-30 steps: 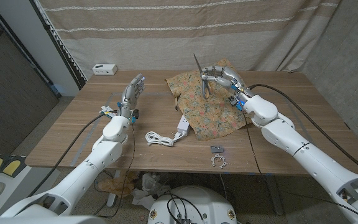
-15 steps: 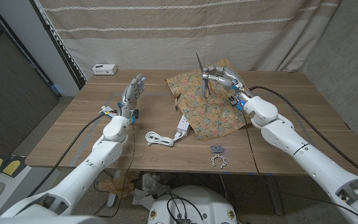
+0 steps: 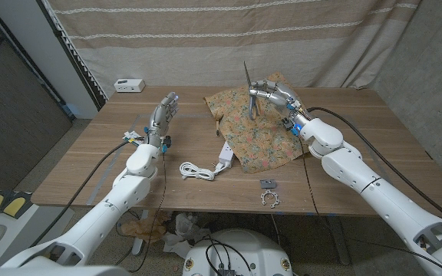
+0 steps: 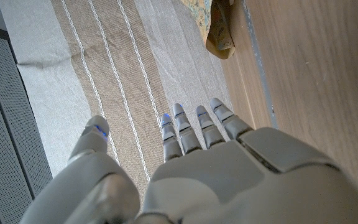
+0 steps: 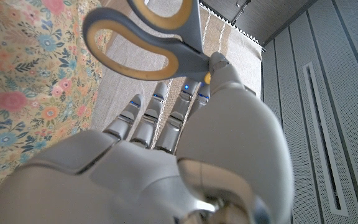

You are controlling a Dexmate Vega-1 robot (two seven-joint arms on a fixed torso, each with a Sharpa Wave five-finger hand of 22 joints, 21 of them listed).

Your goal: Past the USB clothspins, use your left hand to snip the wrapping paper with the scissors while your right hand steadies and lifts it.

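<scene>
Head view: right hand (image 3: 276, 96) holding scissors (image 3: 249, 90) upright over floral paper (image 3: 255, 130); left hand (image 3: 162, 116) empty, fingers straight, raised above table (image 3: 90, 153); white cable (image 3: 196, 170) and clips (image 3: 268, 193) nearby.
Left wrist view: fingers (image 4: 191, 124) slightly apart, paper corner (image 4: 219, 28) beyond.
Right wrist view: thumb pinching grey-yellow scissor handle (image 5: 148, 37).

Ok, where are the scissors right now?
In the head view, the scissors are held upright by the right hand, above the far end of the floral paper.
</scene>
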